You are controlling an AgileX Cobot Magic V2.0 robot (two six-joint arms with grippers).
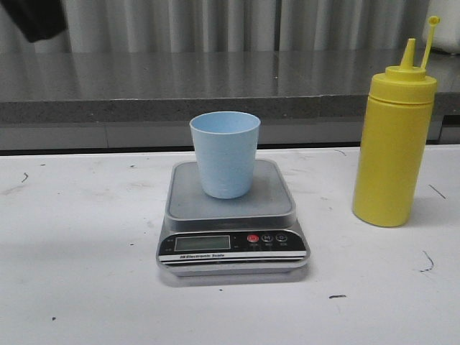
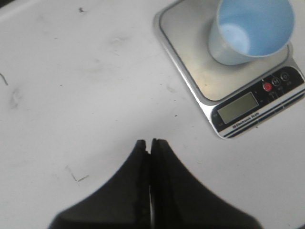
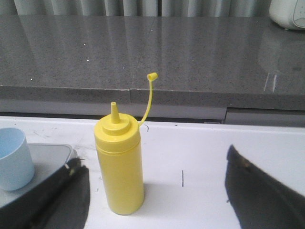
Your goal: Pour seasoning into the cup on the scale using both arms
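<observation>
The pale blue cup (image 1: 225,153) stands upright and empty on the silver scale (image 1: 231,215) at the table's middle. The yellow seasoning bottle (image 1: 394,142) stands upright to the right of the scale, its cap strap sticking up. Only my left gripper shows in the front view, at the top-left corner. In the left wrist view my left gripper (image 2: 149,142) is shut and empty over bare table, apart from the scale (image 2: 209,81) and cup (image 2: 252,28). In the right wrist view my right gripper (image 3: 155,162) is open wide, with the bottle (image 3: 120,167) ahead between its fingers (image 3: 76,171), not touched; the cup (image 3: 14,157) is beside it.
A grey stone counter (image 1: 215,86) runs along the back behind the white table (image 1: 72,237), with a curtain above it. A white appliance (image 3: 288,12) sits on the counter in the right wrist view. Small dark marks dot the tabletop.
</observation>
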